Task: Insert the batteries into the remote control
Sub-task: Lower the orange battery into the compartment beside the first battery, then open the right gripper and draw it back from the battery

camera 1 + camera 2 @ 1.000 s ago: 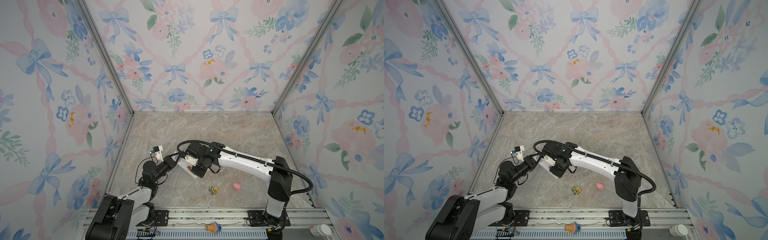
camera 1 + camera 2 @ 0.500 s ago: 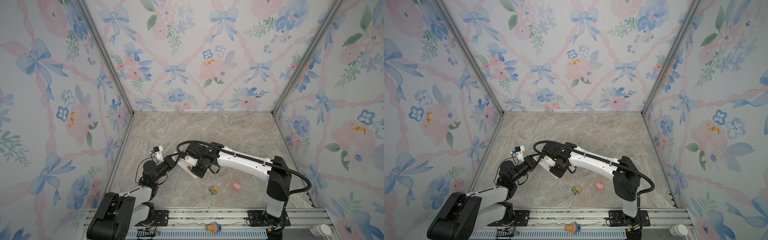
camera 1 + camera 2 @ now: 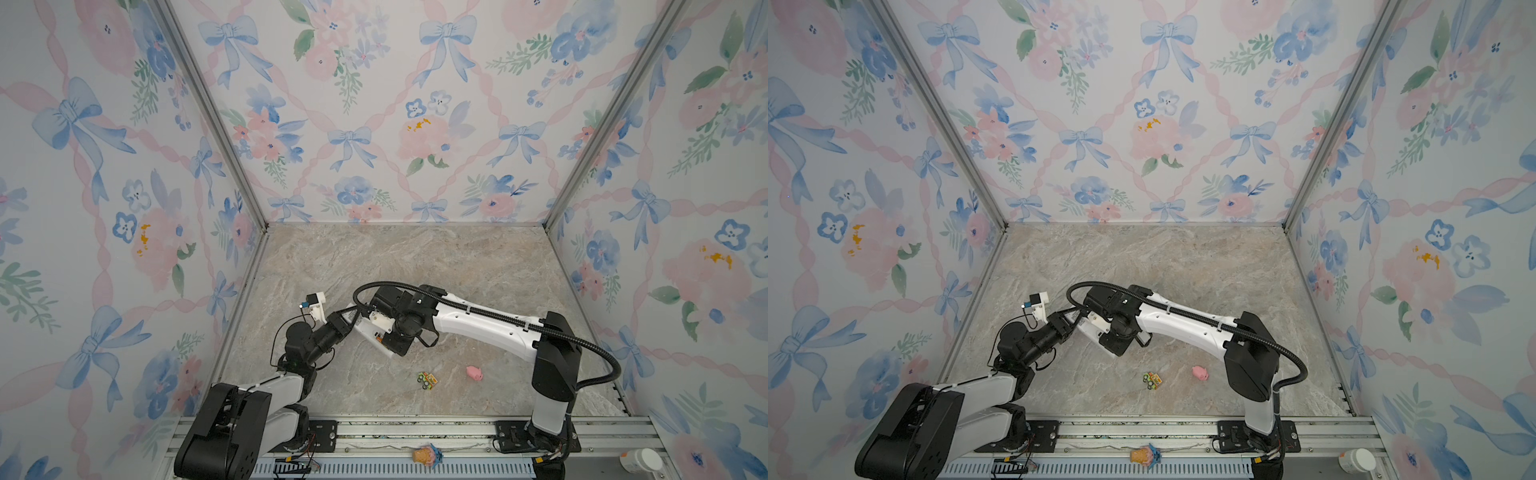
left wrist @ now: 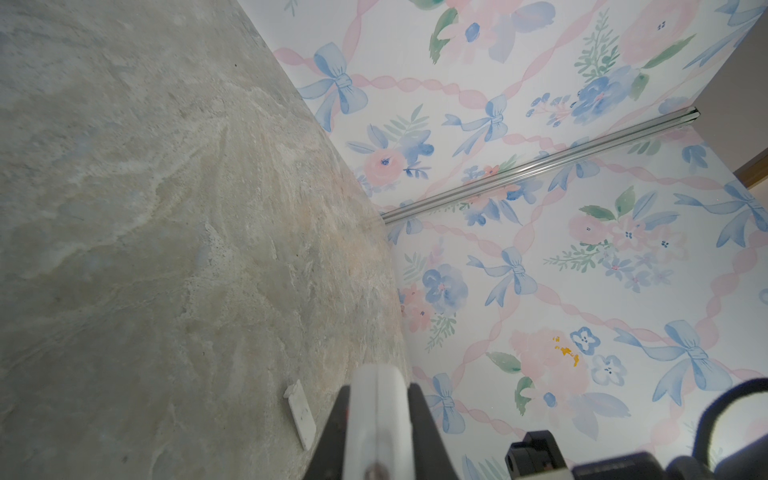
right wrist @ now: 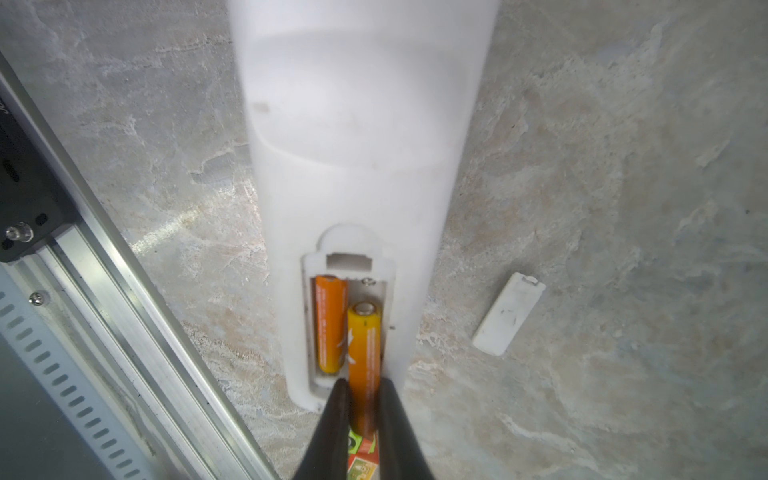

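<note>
Both arms reach low over the bench (image 3: 415, 266) and meet left of centre in both top views. The left gripper (image 4: 378, 399) is clamped on one end of the remote control (image 5: 353, 166), whose open compartment faces up. The right gripper (image 5: 363, 399) pinches the second battery (image 5: 365, 345). Its far end is still above the free slot, beside the seated first battery (image 5: 330, 324). The battery cover (image 5: 508, 313) lies on the bench near the remote control. Compared with one second earlier, both arm poses are unchanged.
</note>
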Controlling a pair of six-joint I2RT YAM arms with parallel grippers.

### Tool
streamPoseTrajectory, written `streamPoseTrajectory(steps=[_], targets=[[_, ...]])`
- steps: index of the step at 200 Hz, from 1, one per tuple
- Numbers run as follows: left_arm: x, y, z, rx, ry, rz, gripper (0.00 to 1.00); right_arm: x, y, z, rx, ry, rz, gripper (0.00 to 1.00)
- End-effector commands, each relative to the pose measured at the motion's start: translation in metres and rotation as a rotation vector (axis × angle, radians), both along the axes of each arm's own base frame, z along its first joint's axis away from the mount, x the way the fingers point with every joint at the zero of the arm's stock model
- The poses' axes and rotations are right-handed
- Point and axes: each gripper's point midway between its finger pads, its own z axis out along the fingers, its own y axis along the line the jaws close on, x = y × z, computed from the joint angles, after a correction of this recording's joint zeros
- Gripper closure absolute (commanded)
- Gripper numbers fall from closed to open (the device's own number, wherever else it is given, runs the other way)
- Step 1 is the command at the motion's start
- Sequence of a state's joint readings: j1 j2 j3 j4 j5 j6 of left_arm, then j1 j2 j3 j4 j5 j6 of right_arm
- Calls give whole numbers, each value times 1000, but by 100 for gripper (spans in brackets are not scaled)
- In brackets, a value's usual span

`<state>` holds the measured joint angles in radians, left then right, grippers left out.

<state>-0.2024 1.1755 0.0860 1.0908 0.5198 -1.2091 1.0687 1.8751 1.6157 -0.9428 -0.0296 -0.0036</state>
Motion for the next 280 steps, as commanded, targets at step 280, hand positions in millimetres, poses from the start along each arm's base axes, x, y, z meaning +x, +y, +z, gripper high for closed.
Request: streamPoseTrajectory(steps=[280], targets=[[-3,4,-4,4,-18,-7,100,-5,14,47,127,-63,34,44]])
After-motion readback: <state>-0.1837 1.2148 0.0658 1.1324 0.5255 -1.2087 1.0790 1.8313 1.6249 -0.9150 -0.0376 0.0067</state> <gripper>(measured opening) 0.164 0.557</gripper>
